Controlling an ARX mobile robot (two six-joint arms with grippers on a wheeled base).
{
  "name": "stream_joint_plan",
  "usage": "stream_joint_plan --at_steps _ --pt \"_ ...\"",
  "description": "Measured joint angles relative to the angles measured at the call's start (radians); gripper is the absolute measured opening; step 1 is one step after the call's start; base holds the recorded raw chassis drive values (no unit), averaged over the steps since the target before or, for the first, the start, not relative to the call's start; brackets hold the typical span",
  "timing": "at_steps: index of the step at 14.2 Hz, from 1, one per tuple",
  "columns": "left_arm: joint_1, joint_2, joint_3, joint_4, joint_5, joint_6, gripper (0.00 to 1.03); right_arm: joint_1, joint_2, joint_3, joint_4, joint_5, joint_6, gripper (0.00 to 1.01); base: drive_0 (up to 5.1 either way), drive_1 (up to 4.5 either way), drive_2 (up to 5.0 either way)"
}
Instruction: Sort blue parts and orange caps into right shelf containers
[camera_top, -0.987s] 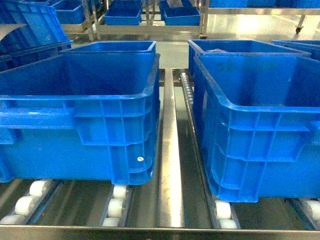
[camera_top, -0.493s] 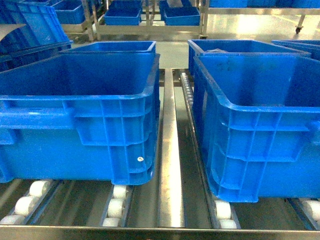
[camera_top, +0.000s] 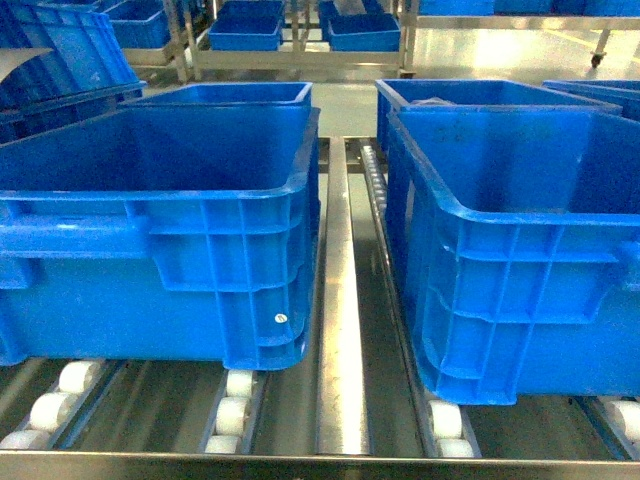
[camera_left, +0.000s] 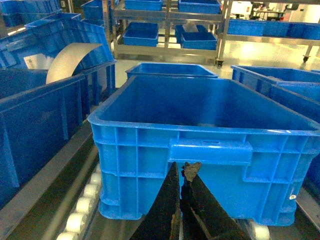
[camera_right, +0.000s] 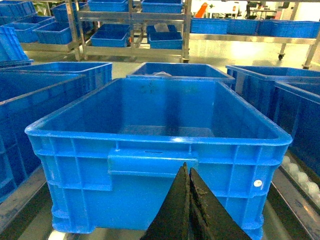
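Observation:
Two large bright-blue crates, the right shelf containers, stand side by side on the shelf of white roller wheels: one on the left, one on the right. Neither gripper shows in the head view. In the left wrist view my left gripper is shut with nothing in it, just below the handle ledge of the left crate. In the right wrist view my right gripper is shut and empty, close before the right crate. Blue parts and orange caps are out of view; the floors of both crates look bare.
A flat steel rail runs between the two crates. More blue crates stand behind them and on steel racks farther back. A curved grey sheet lies in a tilted crate at the left.

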Motion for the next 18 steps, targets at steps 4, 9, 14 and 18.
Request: stream_joint_plan --at_steps 4,9,14,18 --pt "0.000 -0.099 0.000 -0.095 0.000 0.000 0.02 0.000 -0.085 0.000 -0.085 0.000 0.000 0.01 0.0 0.00 0.0" --pt "0.000 -0.307 0.001 -0.302 0.000 0.002 0.02 0.000 -0.271 0.000 -0.288 -0.001 0.000 0.01 0.0 0.00 0.0" --pt "0.000 -0.307 0.000 -0.324 0.000 0.003 0.02 0.000 -0.271 0.000 -0.281 -0.002 0.000 0.02 0.0 0.00 0.0" --pt "0.000 -0.307 0.000 -0.324 0.000 0.003 0.58 0.000 -0.271 0.000 -0.281 -0.002 0.000 0.60 0.0 0.00 0.0"
